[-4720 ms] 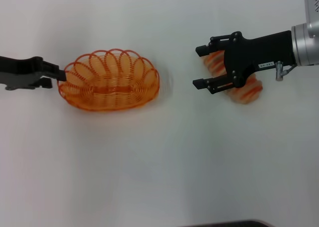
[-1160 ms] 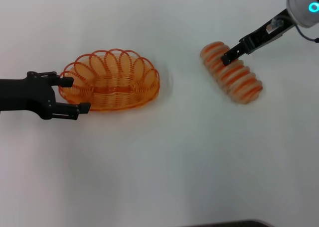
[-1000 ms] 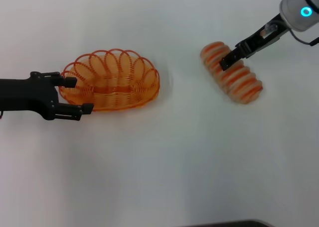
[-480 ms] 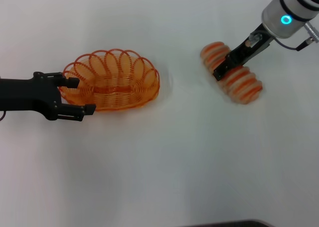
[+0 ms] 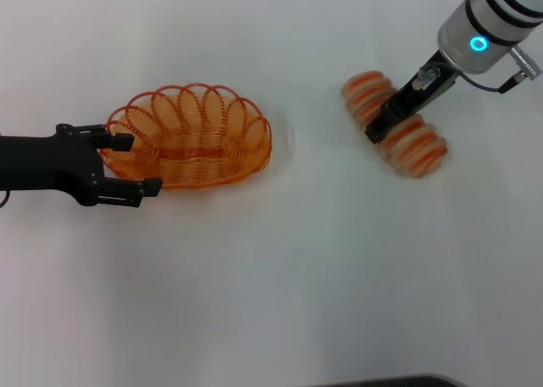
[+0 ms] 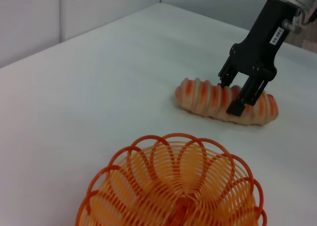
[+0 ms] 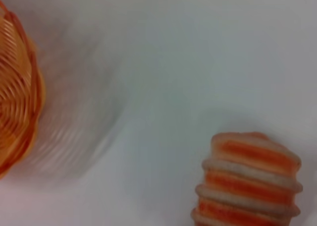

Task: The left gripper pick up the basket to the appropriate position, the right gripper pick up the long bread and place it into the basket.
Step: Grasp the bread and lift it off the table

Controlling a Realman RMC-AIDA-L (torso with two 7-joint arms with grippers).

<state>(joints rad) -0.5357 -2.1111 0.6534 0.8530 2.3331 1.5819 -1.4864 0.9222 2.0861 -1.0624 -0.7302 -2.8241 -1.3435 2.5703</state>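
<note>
The oval orange wire basket (image 5: 187,137) with its scalloped rim sits mostly beyond the left gripper (image 5: 127,162)'s spread fingers, while the tan, orange-striped long bread (image 5: 395,125) lies beneath the right gripper (image 5: 381,126), fingers parted astride its middle.

At the left edge of the head view, the all-black left arm reaches in level, its plain black two-fingered left gripper (image 5: 127,162) spread open, fingers pointing right. At upper right, the silver-grey wrist with a lit blue ring slants down-left, carrying the black, white-labelled right gripper (image 5: 383,126), which points downward with its fingers (image 6: 237,106) parted.
</note>
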